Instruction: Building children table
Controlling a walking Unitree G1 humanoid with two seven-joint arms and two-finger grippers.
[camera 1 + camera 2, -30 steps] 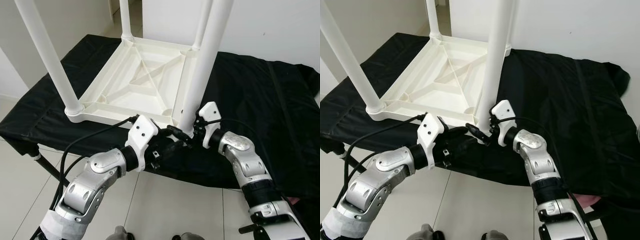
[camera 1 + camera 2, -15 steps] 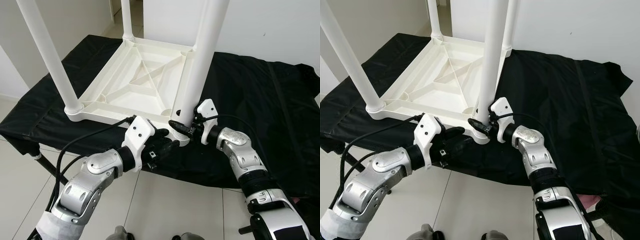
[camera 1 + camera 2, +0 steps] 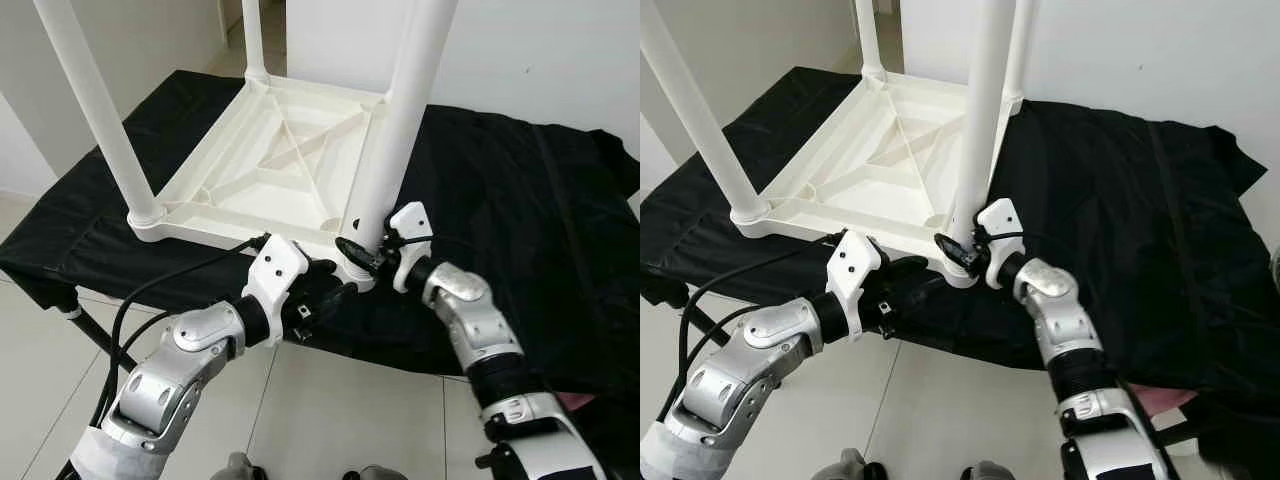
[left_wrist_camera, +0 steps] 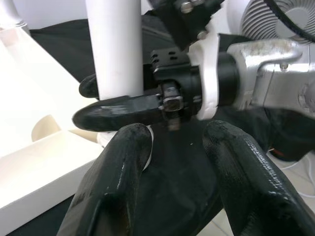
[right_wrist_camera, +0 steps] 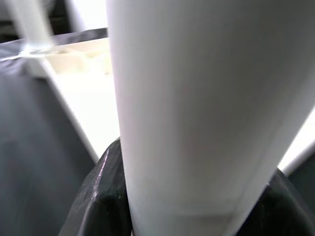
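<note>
A white plastic children's table (image 3: 270,170) lies upside down on a black cloth, its legs pointing up. My right gripper (image 3: 358,255) is shut on the base of the near-right leg (image 3: 395,130), one finger (image 4: 123,108) in front of it and one behind. In the right wrist view the leg (image 5: 197,98) stands between both fingers (image 5: 103,187). My left gripper (image 3: 335,290) is open just below that same corner, at the cloth's front edge. Its fingers (image 4: 118,182) hold nothing and point at the right gripper.
The black cloth (image 3: 520,200) covers a low work surface whose front edge runs right by my grippers. The near-left leg (image 3: 95,110) and two far legs rise around the frame. A black cable (image 3: 170,280) trails from my left wrist. White tiled floor (image 3: 330,420) lies below.
My right gripper has shifted only slightly at the leg's base and turned a little. The left gripper has barely moved.
</note>
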